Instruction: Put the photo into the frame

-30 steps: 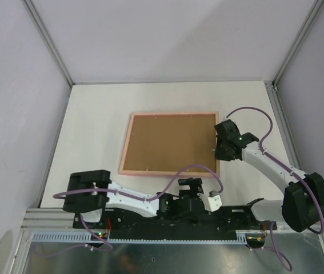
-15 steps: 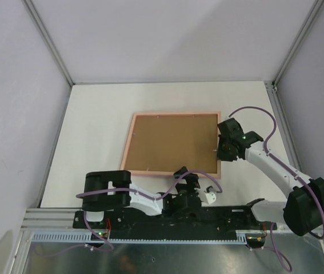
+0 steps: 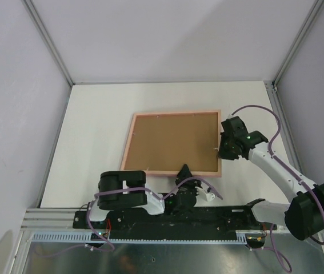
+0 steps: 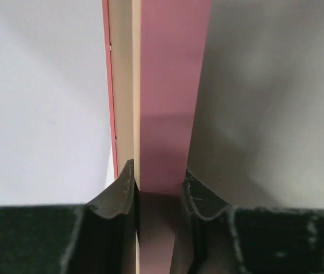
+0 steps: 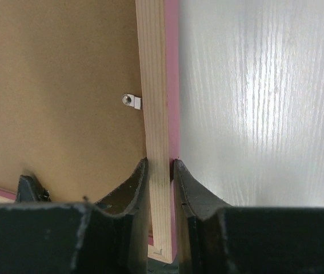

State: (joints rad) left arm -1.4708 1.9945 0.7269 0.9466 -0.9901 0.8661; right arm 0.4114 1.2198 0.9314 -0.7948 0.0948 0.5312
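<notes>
On table [image 3: 93, 137], frame [image 3: 150, 170] holding backing board [image 3: 170, 142]

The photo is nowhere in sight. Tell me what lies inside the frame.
A brown backing board fills the frame, with a small metal tab at its edge. Whatever lies under the board, the photo included, is covered and cannot be seen.

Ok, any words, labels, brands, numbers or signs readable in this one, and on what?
None: no text shows on the pale pink wooden picture frame, the plain brown backing board, the small metal tab or the white table.
</notes>
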